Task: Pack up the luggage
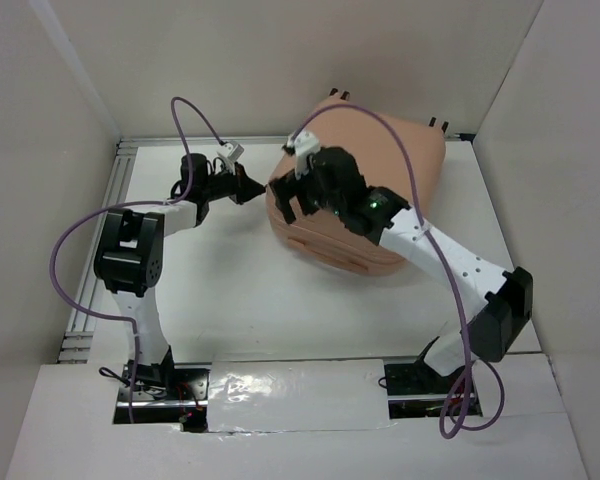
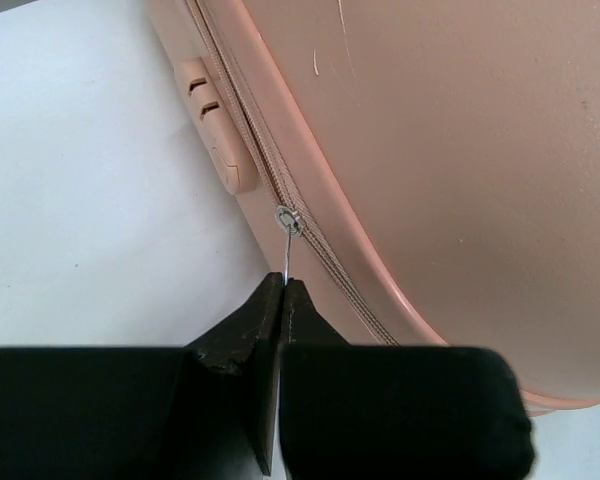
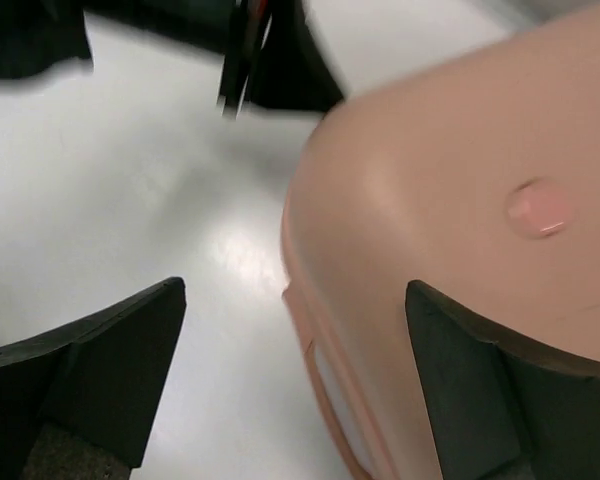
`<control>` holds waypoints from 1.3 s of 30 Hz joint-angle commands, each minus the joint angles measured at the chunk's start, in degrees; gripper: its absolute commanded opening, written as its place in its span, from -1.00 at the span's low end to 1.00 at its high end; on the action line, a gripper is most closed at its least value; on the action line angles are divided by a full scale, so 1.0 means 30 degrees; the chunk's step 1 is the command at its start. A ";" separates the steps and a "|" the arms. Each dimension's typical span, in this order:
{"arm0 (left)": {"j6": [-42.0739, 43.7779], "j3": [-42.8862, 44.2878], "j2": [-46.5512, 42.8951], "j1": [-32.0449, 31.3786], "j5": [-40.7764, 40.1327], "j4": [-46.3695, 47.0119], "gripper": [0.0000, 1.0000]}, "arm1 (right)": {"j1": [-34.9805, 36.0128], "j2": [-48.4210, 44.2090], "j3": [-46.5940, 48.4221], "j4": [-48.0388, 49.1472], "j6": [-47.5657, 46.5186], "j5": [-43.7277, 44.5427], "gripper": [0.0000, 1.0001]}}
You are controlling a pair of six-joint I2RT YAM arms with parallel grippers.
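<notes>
Beyond the left pincer (image 2: 282,285) (pinching its zipper pull (image 2: 288,222)) lies luggage (image 2: 460,180).

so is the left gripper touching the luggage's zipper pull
Touching. The left wrist view shows the left gripper shut on the thin metal zipper pull, which runs from the slider on the luggage down between its closed jaws.

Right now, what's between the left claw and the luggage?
Only the thin metal zipper pull: the left claw is shut on it, and it runs to the slider on the luggage. Left wrist view.
</notes>
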 commanded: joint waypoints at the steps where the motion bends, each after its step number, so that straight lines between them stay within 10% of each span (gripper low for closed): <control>1: 0.0304 -0.0466 -0.0798 0.0731 -0.0928 0.0228 -1.00 | -0.1042 0.0210 0.3484 -0.0434 0.0869 0.2054 0.96; 7: 0.0216 -0.2105 -0.2261 0.0906 -0.1104 0.0314 -1.00 | -0.4873 0.2725 0.8848 -0.3213 0.3855 0.8205 1.00; 15: 0.0706 -0.5507 -0.6943 -0.0931 -0.2009 -0.0324 -1.00 | -1.0707 0.3201 0.7891 -0.4418 0.8624 1.2197 1.00; 23: 0.1827 -0.6940 -0.9059 -0.2580 -0.4325 -0.1822 -1.00 | -1.5631 0.4428 0.6831 -0.3105 1.0248 1.0623 1.00; 39: 0.2267 -0.9316 -1.1554 -0.3400 -0.5144 -0.3431 -1.00 | -1.6573 1.0757 0.6831 0.2955 1.0979 0.1396 1.00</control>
